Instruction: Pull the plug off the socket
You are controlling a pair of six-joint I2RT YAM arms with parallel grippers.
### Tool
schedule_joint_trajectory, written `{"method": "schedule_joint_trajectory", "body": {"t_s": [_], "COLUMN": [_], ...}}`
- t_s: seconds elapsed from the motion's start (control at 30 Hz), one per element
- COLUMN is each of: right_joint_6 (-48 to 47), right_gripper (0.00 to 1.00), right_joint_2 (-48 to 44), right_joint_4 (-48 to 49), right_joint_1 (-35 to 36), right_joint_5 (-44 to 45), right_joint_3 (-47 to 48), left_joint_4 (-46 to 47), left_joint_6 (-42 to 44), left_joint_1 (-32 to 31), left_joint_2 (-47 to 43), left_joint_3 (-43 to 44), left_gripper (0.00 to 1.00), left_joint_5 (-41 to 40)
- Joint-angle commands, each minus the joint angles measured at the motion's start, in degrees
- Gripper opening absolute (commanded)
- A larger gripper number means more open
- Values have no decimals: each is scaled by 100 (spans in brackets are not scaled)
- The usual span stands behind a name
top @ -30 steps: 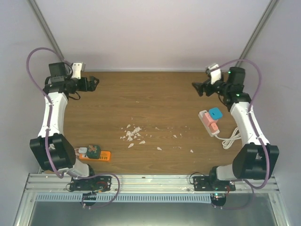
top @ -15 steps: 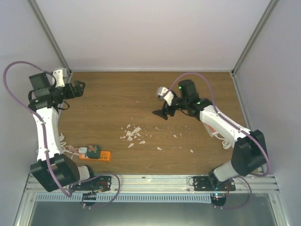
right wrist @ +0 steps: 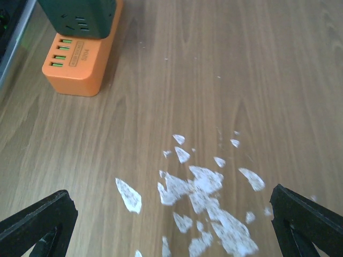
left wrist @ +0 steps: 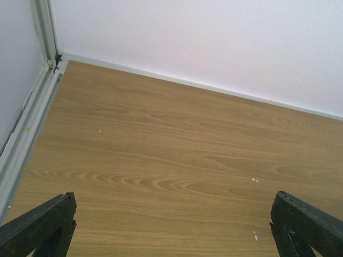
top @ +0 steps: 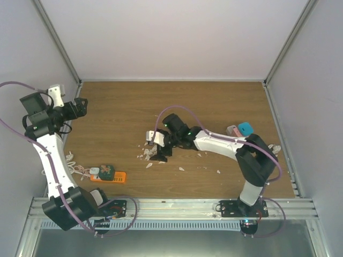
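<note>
Our right pincer (right wrist: 170, 197) stands wide open, facing the green plug (right wrist: 80, 16) in the orange socket (right wrist: 80, 67) ahead-left of it. Our left pincer (left wrist: 174, 197), open too, hangs aside, probably to leave room.

Counter (top: 118, 107) mid-brown, wavy wood grain. Orange socket strip (top: 119, 176) w/ dark green plug (top: 106, 171) nr front-left corner. Pink socket strip (top: 232, 130) w/ blue plug (top: 245, 128) by right edge. White flecks (right wrist: 201, 182) mid-counter.

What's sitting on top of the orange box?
A dark green plug sits on the orange socket strip, covering its middle. Its pins and the holes under it are hidden.
</note>
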Motion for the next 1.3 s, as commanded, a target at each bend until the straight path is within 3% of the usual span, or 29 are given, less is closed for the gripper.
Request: {"method": "schedule_joint_trajectory", "body": {"t_s": [0.0,0.67,1.27], "right_joint_6": [-13,440,846], "right_gripper": [100,97,93], "right_joint_2": [372,1624,2597], "right_joint_4": [537,1431,1711], "right_joint_1": [394,1634,2099], "right_joint_5": [179,762,873], "right_joint_3": [265,662,1428], "left_joint_4": [24,180,271], "left_joint_6": [200,-30,-127], "left_joint_1": [110,275,332], "left_joint_2": [-142,-80,-345], "left_joint_3": [-59,-177,-584], "left_gripper": [99,99,99], "left_joint_5": [209,23,-141]}}
